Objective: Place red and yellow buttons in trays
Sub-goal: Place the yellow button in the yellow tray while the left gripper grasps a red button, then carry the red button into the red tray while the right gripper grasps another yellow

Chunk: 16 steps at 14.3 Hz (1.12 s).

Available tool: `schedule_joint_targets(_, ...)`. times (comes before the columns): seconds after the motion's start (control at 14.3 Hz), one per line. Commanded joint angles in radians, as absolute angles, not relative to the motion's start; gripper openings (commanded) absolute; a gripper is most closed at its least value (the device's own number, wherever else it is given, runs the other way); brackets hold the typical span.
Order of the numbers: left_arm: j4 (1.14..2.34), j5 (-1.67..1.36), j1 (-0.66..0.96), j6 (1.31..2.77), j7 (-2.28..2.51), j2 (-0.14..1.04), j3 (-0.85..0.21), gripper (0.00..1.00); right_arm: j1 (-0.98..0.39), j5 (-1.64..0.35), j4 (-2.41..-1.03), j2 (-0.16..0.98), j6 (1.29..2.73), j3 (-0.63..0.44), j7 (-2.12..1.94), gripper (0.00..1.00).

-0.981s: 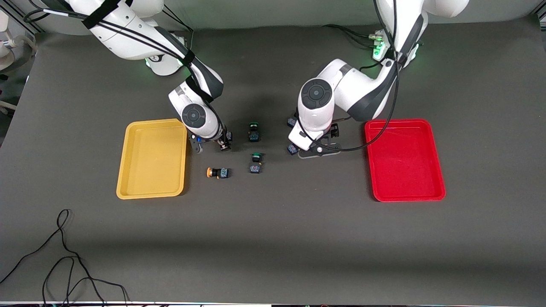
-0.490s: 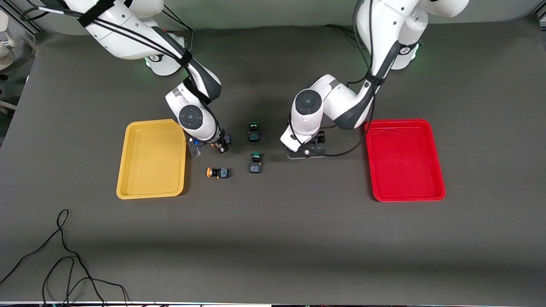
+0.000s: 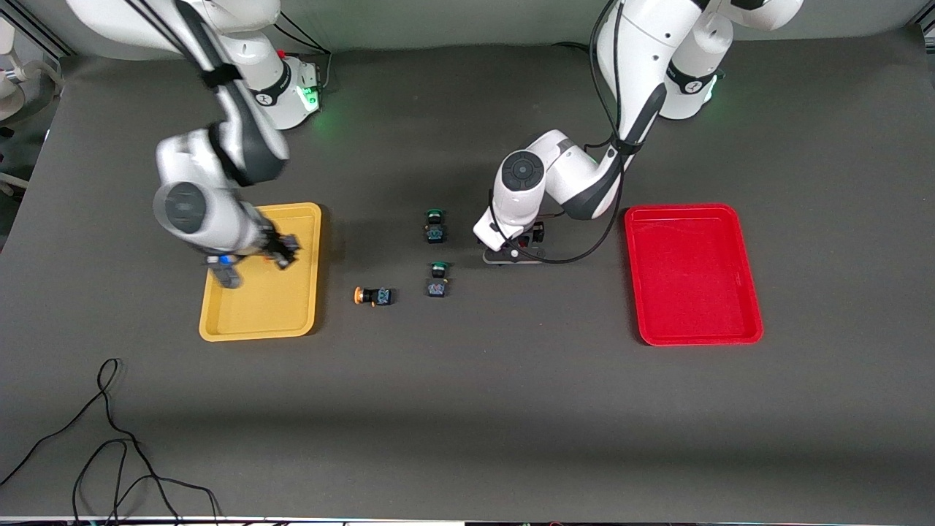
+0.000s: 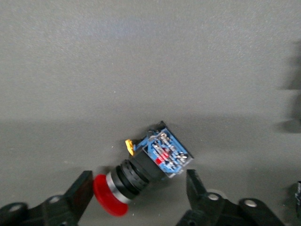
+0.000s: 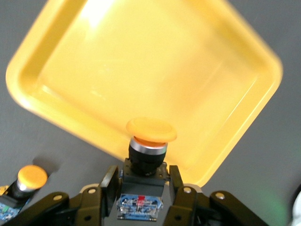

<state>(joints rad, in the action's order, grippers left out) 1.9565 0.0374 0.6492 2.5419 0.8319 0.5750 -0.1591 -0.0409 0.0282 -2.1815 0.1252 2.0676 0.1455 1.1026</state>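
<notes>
Right gripper (image 5: 141, 188) clamps a yellow button (image 5: 149, 141) over the yellow tray (image 3: 219, 307); left gripper (image 4: 138, 193) straddles a red button (image 4: 141, 174), jaws apart, on the grey mat (image 3: 511, 402).

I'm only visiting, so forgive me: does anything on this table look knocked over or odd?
Mostly no. The red-capped button between the left gripper's open fingers lies tipped on its side on the mat, as does an orange-capped one.
</notes>
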Motion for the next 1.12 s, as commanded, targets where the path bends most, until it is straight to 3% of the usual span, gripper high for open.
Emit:
schedule_joint_targets(0.0, 1.959, 0.035, 0.647, 2.572, 0.789, 0.589, -0.158, 0.69, -0.055, 0.002, -2.22, 0.149, 2.118, 0.11, 1.022, 0.4)
schedule_joint_targets(0.07, 1.959, 0.035, 0.647, 2.574, 0.787, 0.594, -0.158, 0.6, -0.057, 0.002, -2.224, 0.165, 2.141, 0.11, 1.022, 0.55)
schedule_joint_targets(0.14, 1.957, 0.035, 0.649, 2.582, 0.787, 0.597, -0.158, 0.47, -0.058, 0.002, -2.224, 0.176, 2.157, 0.11, 1.017, 1.0)
schedule_joint_targets(0.35, 1.944, 0.034, 0.626, 2.57, 0.798, 0.585, -0.158, 0.05, -0.057, 0.009, -2.22, 0.176, 2.158, 0.107, 0.956, 1.0)
schedule_joint_targets(0.42, 1.942, 0.035, 0.615, 2.563, 0.798, 0.572, -0.158, 0.0, -0.057, 0.008, -2.214, 0.176, 2.152, 0.109, 0.969, 1.0)
schedule_joint_targets(0.63, 1.905, 0.035, 0.562, 2.461, 0.792, 0.52, -0.158, 0.0, -0.075, -0.005, -2.127, 0.207, 2.158, 0.223, 1.154, 1.0)
schedule_joint_targets(0.77, 1.872, 0.035, 0.499, 2.311, 0.763, 0.459, -0.158, 0.0, -0.077, 0.011, -1.952, 0.334, 2.16, 0.337, 1.317, 1.0)
schedule_joint_targets(0.91, 1.871, 0.034, 0.409, 2.182, 0.639, 0.387, -0.158, 0.0, -0.081, 0.024, -1.801, 0.457, 2.166, 0.367, 1.367, 1.0)
schedule_joint_targets(1.05, 1.888, 0.034, 0.3, 2.088, 0.51, 0.325, -0.158, 0.0, -0.08, 0.048, -1.776, 0.537, 2.27, 0.365, 1.387, 1.0)
